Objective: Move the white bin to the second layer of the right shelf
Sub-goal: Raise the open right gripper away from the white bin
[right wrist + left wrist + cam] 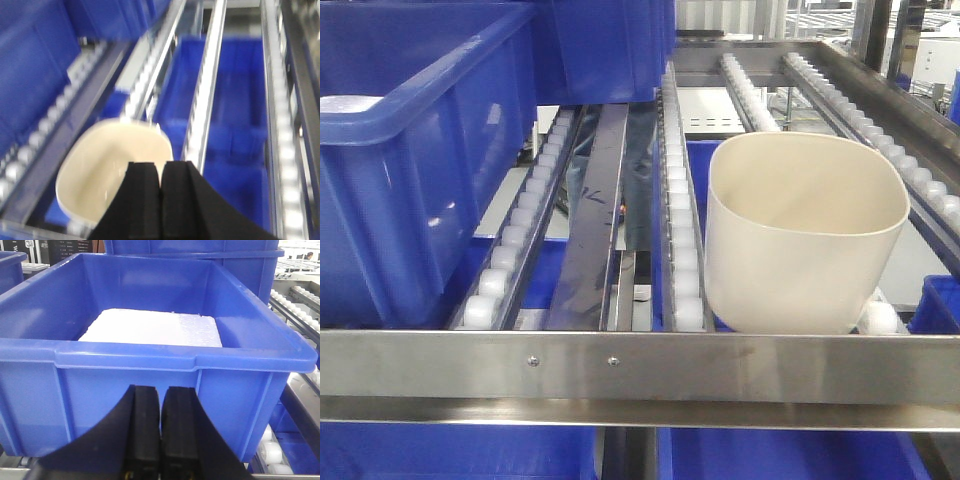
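Gripper (161, 200): black, jaws pressed together, nothing between, low in frame.
White bin (110, 172): open, on the roller shelf (207, 100), just beyond the fingertips.
Below: blue crates (235, 115).
Focus: blurred.

Front view faces the roller shelf (680, 250) closely; wrist views look over it

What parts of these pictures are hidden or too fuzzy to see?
- White bin: its base is hidden behind the steel front rail in the front view.
- Right wrist view: motion blur smears the rollers.
- Left wrist view: the closed left fingers cover part of the blue crate.
- White slab: its thickness is hidden by the crate walls.
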`<state>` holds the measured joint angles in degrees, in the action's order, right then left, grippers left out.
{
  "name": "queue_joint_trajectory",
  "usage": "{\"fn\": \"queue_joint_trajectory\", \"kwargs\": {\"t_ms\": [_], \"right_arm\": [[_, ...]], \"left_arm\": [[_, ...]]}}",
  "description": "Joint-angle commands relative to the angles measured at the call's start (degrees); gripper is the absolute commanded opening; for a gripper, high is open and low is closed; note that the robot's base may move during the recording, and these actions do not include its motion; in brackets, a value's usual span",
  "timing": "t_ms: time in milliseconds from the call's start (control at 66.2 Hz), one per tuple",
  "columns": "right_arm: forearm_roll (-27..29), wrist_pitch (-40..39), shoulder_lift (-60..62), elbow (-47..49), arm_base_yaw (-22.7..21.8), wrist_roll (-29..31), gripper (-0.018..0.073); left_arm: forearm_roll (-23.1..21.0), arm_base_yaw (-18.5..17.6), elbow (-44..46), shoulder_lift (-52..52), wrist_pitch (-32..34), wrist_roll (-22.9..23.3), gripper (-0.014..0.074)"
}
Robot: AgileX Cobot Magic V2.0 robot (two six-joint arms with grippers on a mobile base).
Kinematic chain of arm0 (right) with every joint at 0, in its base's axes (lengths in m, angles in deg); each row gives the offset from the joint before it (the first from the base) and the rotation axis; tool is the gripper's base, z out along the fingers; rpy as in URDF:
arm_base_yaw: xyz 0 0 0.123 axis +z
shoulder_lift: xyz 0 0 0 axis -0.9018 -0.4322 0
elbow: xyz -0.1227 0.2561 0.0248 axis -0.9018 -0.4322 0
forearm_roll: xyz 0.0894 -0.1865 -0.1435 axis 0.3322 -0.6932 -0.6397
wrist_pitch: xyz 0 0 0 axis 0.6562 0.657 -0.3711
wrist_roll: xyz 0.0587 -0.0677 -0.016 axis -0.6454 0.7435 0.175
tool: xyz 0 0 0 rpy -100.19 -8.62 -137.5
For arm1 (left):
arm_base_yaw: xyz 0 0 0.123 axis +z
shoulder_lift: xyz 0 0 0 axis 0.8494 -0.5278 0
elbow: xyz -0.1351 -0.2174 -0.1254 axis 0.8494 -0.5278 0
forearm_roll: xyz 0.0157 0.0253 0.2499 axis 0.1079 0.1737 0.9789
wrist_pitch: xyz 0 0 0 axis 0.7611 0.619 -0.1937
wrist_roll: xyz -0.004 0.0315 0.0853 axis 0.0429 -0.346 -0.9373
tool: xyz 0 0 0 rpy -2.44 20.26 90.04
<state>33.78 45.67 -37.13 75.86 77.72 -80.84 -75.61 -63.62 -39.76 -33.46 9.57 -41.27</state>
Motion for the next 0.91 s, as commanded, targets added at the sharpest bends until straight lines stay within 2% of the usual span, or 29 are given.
{"fn": "queue_joint_trajectory", "kwargs": {"t_ms": [0, 106, 332, 559, 604, 892], "right_arm": [[-0.5, -3.4, 2.1, 0.7, -0.7, 0.2, 0.0056], [-0.5, -6.5, 8.1, -2.9, -3.7, 0.2, 0.0056], [-0.5, -14.2, 22.7, -17.3, -10.1, 0.2, 0.0056], [-0.4, -14.8, 34.8, -29.1, -10.7, 0.2, 0.0056], [-0.4, -12.2, 36.2, -29.0, -10.7, 0.2, 0.0056], [-0.5, -13.0, 36.1, -29.0, -10.7, 0.3, 0.0056]], "left_arm": [[-0.1, -0.3, -2.1, 0.1, 4.9, 0.4, 0.0085], [-0.1, -0.3, -2.1, 0.1, 4.9, 0.4, 0.0085], [-0.1, -0.3, -2.1, 0.1, 4.9, 0.4, 0.0085], [-0.1, -0.3, -2.1, 0.1, 4.9, 0.4, 0.0085], [-0.1, -0.3, -2.1, 0.1, 4.9, 0.4, 0.0085], [-0.1, -0.3, -2.1, 0.1, 4.9, 0.4, 0.0085]]}}
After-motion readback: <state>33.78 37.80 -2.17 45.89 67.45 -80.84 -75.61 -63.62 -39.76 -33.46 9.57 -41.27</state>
